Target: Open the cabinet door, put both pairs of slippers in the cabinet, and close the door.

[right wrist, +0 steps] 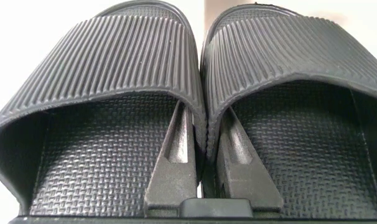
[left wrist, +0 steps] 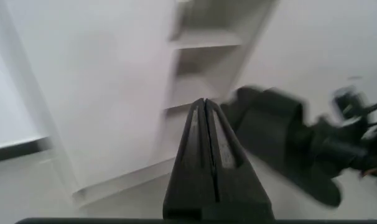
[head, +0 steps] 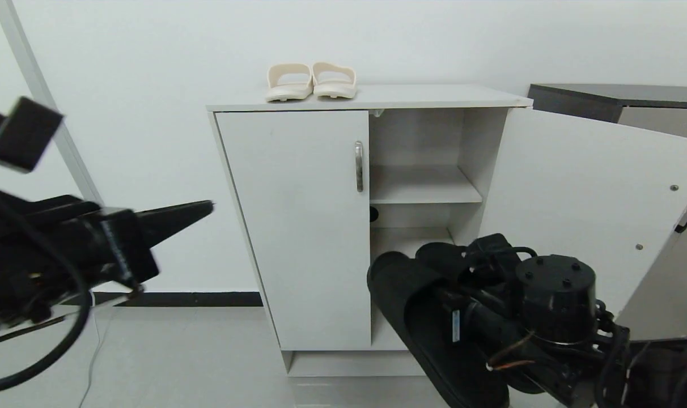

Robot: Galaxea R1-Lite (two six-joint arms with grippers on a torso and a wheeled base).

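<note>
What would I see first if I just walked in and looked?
The pair of black slippers, pinched together in the right gripper, right in front of the white cabinet, whose right door stands wide open. Next, the cream slippers sitting side by side on top of it.

1. The left arm [head: 66,249] comes in from the robot's left at mid height, lying roughly level, with a loose cable looping beneath it.
2. The left gripper [head: 204,208] [left wrist: 204,109] points forward and toward the robot's right. Its jaws are pressed flat together with nothing between them.
3. The right arm [head: 553,300] sits low on the robot's right, its round wrist housing facing up.
4. The right gripper [right wrist: 206,112] has one of its jaws inside each of the black slippers [head: 417,306], pinching their touching inner walls together.
</note>
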